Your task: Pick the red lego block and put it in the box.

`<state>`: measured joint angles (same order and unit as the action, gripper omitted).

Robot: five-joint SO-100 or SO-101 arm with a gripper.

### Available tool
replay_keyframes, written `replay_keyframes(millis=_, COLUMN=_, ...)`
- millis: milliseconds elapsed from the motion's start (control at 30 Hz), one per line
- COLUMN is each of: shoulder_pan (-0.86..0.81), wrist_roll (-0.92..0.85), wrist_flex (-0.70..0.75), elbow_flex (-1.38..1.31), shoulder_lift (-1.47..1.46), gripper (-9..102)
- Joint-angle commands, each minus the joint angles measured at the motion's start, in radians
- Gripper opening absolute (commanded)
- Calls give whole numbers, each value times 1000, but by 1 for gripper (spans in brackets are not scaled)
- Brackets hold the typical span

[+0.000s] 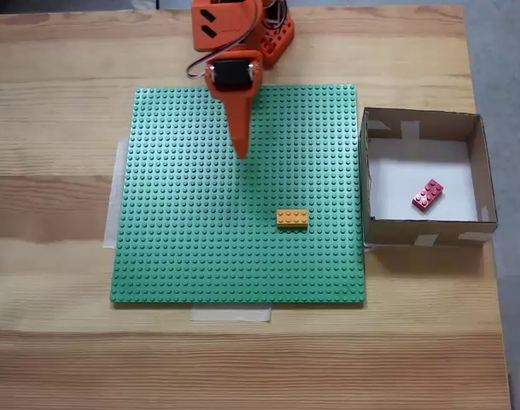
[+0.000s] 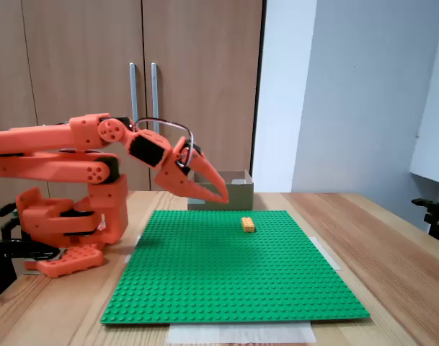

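The red lego block lies flat on the white floor of the box, near its front right part, in a fixed view from above. The box stands at the right edge of the green baseplate. My orange gripper hangs over the upper middle of the baseplate, well left of the box, pointing down the plate. In a fixed view from the side, the gripper is shut, its fingers meeting in a point with nothing between them, a little above the baseplate.
An orange-yellow brick sits on the baseplate between gripper and box; it is also in a fixed view from the side. The arm's base stands at the table's far edge. Tape strips hold the plate on the wooden table.
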<state>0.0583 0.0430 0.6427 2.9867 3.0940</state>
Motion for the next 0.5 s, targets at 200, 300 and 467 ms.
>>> replay_keyframes(millis=200, shoulder_pan=-38, wrist_roll=-29, wrist_flex=9, elbow_flex=173, shoulder_lift=144, gripper=-1)
replay_keyframes(millis=300, shoulder_pan=-46, wrist_roll=-41, wrist_flex=41, elbow_flex=195, shoulder_lift=164, gripper=-1)
replay_keyframes(millis=467, shoulder_pan=-44, wrist_roll=-54, wrist_flex=107, elbow_flex=198, shoulder_lift=169, gripper=-1)
